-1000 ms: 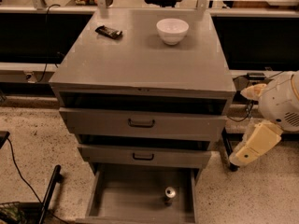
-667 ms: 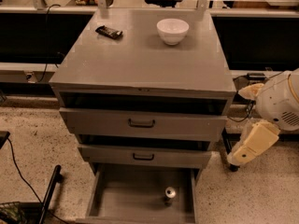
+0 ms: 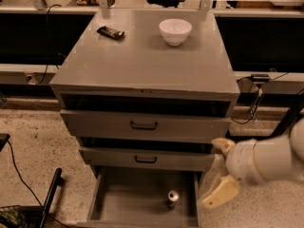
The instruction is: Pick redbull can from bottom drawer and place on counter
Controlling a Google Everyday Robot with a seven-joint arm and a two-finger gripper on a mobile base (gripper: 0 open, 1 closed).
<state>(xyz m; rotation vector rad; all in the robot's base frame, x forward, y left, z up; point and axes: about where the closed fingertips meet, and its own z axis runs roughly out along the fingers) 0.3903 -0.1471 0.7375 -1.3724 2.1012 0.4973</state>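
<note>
Hanging low beside the cabinet's right front corner, the gripper (image 3: 212, 172) has its two cream fingers (image 3: 221, 193) spread wide apart, one above the other, with nothing between them. Its white arm (image 3: 266, 161) runs off to the right.

Left of the gripper and a little lower, the bottom drawer (image 3: 128, 204) is pulled fully out. Its right wall lies just beside the lower finger. The redbull can (image 3: 173, 196) stands upright in the right half of this drawer, near that wall, with its shiny silver top facing up. It is close to the gripper but clear of both fingers.

Left of the gripper at about its own height is the middle drawer (image 3: 104, 156), drawn out a short way. Above that is the top drawer (image 3: 95, 122), also slightly out. Each has a dark handle.

Higher and farther back, the counter (image 3: 142, 63) spreads flat and grey. On it, far above the gripper and to its left, a white bowl (image 3: 175, 31) sits toward the rear. A flat black wrapped bar (image 3: 110, 32) lies farther left, well apart from the bowl.
</note>
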